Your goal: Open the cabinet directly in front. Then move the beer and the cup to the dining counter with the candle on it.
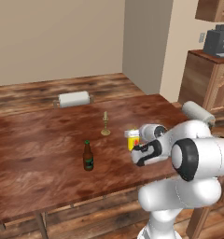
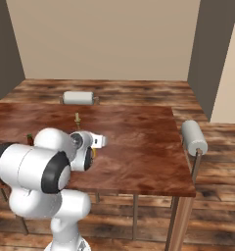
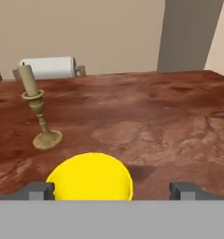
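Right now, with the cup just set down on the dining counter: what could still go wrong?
1. The gripper is open, but its fingertips flank the cup closely; a skewed retreat could tip it.
2. The candle stands just beyond the cup on a narrow holder; a forward or sideways swing might knock it over.
3. The beer stands upright beside the arm on the dining counter; a wide elbow sweep could catch it.

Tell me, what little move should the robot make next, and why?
Probably lift the gripper straight up and away. Its fingertips stand wide apart on either side of the cup, which sits on the dining counter near the candle and the beer.
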